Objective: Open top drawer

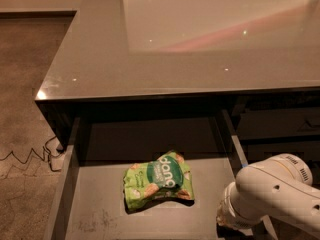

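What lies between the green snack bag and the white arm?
Camera view: only bare top drawer floor; the gripper is in frame at the end of the arm.

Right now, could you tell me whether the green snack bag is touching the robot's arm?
Apart. The camera view shows bare top drawer floor between the snack bag and the white arm; the gripper is in view at the bottom edge of the frame.

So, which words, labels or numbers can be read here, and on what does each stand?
"dang": white letters on the green snack bag lying in the open top drawer.
Smaller print on the bag: too blurred to read.
White arm, lower right: no readable text; its hand is at the bottom edge of the view.
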